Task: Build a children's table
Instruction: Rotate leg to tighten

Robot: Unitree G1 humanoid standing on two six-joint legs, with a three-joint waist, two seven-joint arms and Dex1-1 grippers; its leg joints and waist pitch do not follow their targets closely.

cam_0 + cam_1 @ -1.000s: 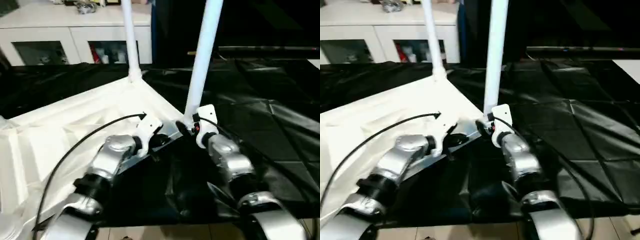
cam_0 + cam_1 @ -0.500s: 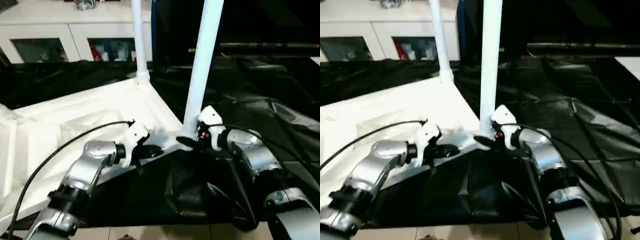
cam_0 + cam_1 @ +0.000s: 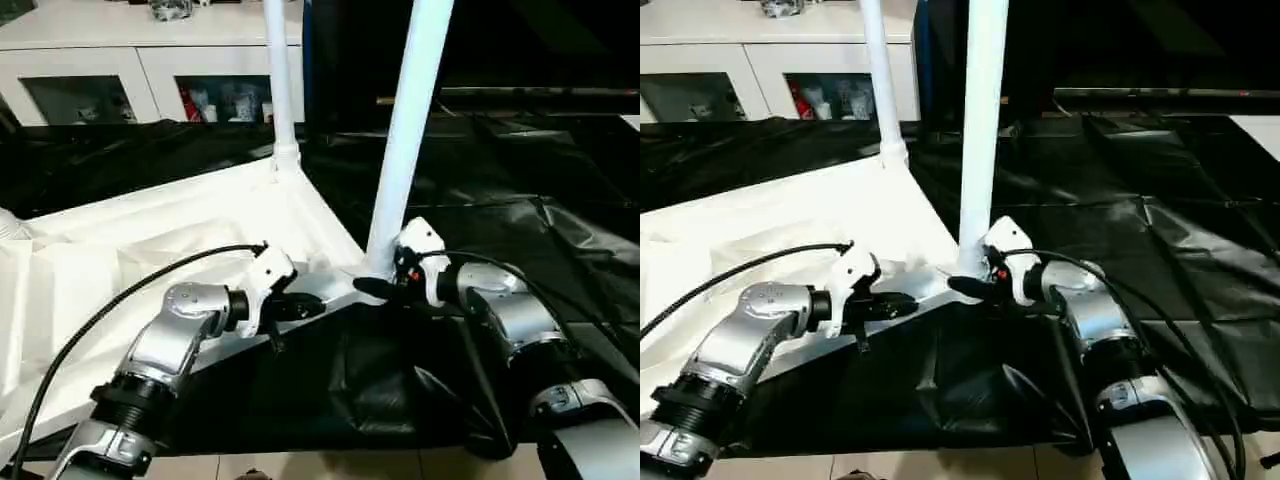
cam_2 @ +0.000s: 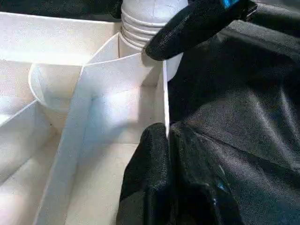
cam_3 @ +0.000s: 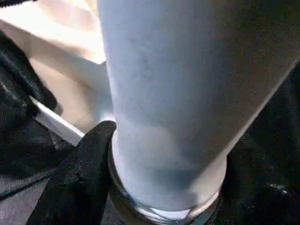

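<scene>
The children's table (image 3: 190,225) lies upside down on the black-covered worktop (image 3: 520,200), ribbed underside up. Two legs stand vertical at its corners, long axes upward: near leg (image 3: 408,140), far leg (image 3: 280,80). The left gripper (image 3: 305,305) is pressed together on the tabletop's thin rim. The right gripper (image 3: 372,288) straddles the near leg's base, one finger on each side.

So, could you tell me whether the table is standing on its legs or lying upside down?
Upside down. The table top lies with its ribbed underside facing up on the black sheet, and two legs rise upward from its corners.
</scene>
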